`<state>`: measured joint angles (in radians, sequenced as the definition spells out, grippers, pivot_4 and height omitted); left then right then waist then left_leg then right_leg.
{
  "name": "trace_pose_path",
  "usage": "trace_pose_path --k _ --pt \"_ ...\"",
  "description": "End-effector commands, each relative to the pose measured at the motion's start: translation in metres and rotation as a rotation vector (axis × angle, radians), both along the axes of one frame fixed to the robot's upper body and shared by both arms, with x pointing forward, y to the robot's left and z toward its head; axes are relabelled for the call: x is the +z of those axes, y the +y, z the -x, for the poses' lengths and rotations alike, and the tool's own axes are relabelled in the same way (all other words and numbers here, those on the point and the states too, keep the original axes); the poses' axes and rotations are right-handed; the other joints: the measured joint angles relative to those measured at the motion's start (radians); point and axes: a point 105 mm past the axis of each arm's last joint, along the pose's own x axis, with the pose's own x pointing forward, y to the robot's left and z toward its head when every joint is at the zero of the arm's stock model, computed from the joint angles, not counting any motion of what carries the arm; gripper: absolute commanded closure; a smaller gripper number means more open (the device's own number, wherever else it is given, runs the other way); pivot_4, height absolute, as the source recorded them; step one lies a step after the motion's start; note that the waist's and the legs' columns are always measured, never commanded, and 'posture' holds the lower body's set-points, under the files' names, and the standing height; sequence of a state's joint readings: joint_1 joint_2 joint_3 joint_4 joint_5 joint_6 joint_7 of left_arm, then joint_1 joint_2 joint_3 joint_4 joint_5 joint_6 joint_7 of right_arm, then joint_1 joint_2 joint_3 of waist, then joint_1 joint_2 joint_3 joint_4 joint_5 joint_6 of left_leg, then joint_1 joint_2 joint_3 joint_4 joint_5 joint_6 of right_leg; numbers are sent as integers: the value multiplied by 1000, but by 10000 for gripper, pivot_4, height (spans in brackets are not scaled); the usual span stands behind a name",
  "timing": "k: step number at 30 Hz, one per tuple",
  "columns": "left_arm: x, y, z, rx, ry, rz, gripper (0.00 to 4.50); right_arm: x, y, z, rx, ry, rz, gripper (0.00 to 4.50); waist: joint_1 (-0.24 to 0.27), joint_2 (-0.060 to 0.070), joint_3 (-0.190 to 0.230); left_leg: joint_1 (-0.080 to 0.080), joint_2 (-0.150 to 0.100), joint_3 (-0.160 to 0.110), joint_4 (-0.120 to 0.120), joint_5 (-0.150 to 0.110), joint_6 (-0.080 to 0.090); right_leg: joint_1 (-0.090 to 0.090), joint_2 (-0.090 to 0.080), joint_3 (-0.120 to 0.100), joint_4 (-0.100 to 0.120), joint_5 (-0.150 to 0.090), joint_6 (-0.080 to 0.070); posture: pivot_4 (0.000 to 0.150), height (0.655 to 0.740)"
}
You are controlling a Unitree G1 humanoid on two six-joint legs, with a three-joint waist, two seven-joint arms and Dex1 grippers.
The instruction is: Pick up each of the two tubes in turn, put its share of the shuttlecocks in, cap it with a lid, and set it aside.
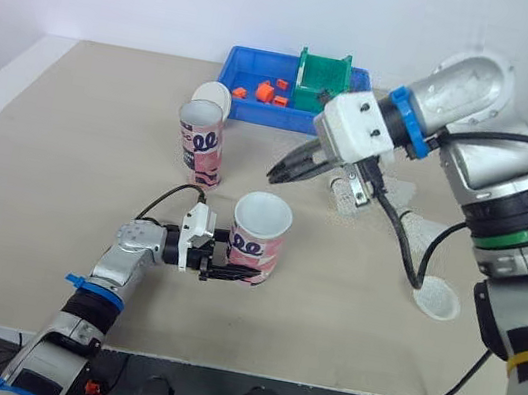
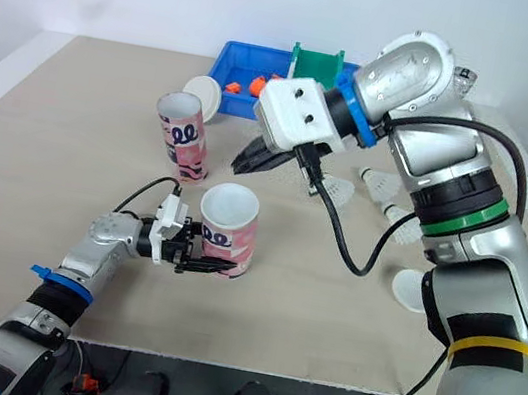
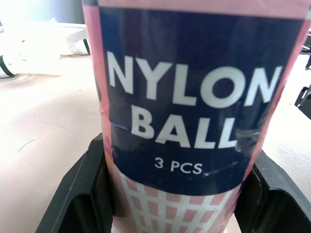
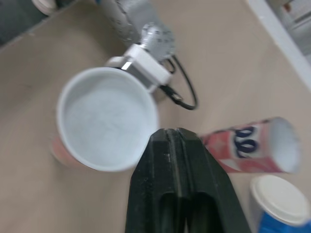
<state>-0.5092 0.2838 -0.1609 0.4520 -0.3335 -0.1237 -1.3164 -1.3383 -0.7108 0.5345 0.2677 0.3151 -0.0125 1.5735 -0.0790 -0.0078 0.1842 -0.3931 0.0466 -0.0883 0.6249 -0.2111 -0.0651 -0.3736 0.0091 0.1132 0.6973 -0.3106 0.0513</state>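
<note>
We log the counter (image 1: 47, 222) as smooth, matt beige, laminate by the look of it. The near tube (image 3: 194, 97) wears a glossy printed label, faintly scuffed, and its inside is matt white. The left gripper (image 1: 236, 272) has matt black plastic fingers (image 3: 73, 194). The blue bin (image 1: 241, 60) is glossy moulded plastic. The lid (image 1: 212, 98) is smooth white plastic. The shuttlecock (image 2: 380, 183) has a white open-mesh skirt.

Head pair downward; wrist cameras close on one tube (image 3: 194, 121)

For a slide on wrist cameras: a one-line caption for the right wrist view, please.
Right gripper, shut, over the open tube in the left gripper; second tube nearby.
</note>
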Motion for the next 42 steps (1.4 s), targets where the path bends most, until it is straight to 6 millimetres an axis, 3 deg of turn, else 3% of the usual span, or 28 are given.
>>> trace_pose_path --k 1,5,10,21,25,30,34,39,40,42 --pt "-21 4 3 10 66 -67 17163 8 -2 12 42 9 7 44494 0 0 0 0 0 0 0 0 0 0 0 0 0 0 0 1500 7384" --pt "-20 4 2 7 63 -68 17163 1 1 16 52 28 23 44494 0 0 0 0 0 0 0 0 0 0 0 0 0 0 0 1500 7384" --pt "-21 4 3 4 63 -71 17163 -34 -4 11 34 5 203 44494 0 0 0 0 0 0 0 0 0 0 0 0 0 0 1 1500 7384" --pt "-20 2 2 8 60 -62 17163 -72 -1 5 106 -92 390 44494 0 -1 -3 2 0 0 0 0 0 1 0 0 0 -1 1 1500 7384" --pt "-18 1 1 22 70 -36 17163 -42 7 7 82 -36 215 44494 -1 -3 -4 3 0 0 -1 0 0 2 0 0 0 0 0 1500 7384" --pt "-16 0 1 28 84 -7 17163 15 -5 1 -38 64 -114 44494 3 -2 -1 0 0 0 0 1 -1 0 0 0 0 1 0 1500 7384" --pt "-15 -1 3 17 78 -7 17163 34 -32 9 -137 160 -293 30978 14 -3 -1 -2 -1 -2 -1 0 -1 0 -1 -2 -2 1 -3 1500 7384" --pt "-16 -5 8 -10 75 -4 17163 19 -63 21 -287 278 -414 6508 23 -2 -1 -5 -1 -3 -5 0 0 0 -1 -3 -10 3 -6 1500 7384" --pt "-16 -5 9 -15 75 -4 10584 16 -67 20 -320 291 -436 1747 22 -1 0 -6 0 -3 -5 0 0 -1 -1 -3 -11 3 -6 1500 7384" --pt "-17 -6 11 -36 76 -13 4048 8 -75 20 -389 335 -496 0 21 1 1 -6 -1 -2 -5 -1 0 -1 -1 -2 -11 3 -6 1500 7384"
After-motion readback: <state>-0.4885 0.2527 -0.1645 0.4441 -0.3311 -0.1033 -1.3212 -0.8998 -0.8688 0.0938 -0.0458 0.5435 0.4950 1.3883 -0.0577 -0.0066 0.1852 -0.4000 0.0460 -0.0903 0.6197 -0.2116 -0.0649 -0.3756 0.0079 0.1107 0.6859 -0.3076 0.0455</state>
